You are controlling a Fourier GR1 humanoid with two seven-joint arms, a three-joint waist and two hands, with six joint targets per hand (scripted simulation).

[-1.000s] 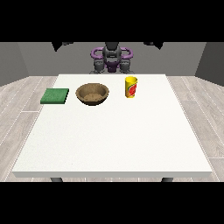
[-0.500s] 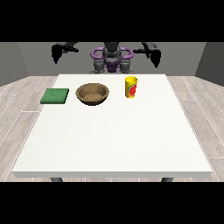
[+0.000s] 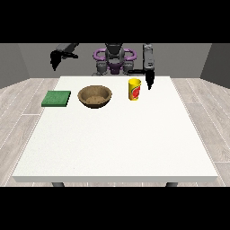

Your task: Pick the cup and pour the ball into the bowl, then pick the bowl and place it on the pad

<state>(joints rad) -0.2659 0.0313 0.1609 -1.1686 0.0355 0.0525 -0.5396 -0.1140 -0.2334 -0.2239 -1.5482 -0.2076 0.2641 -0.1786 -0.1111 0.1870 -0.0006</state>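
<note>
Cup (image 3: pixel 134 89), bowl (image 3: pixel 95 96) and pad (image 3: pixel 56 98) are standing along the bench's (image 3: pixel 117 143) far edge; the hand at the view's right (image 3: pixel 148 80) is hanging just beside the cup, its finger state indiscernible.

No text reads anywhere (the cup (image 3: pixel 134 89) bears only a red blur).

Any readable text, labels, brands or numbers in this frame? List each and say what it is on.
No text can be read.
Cup: yellow with a red and green mark on its side, too blurred to tell whether it holds any lettering.
Bowl, pad, table: no marking shows.
</note>
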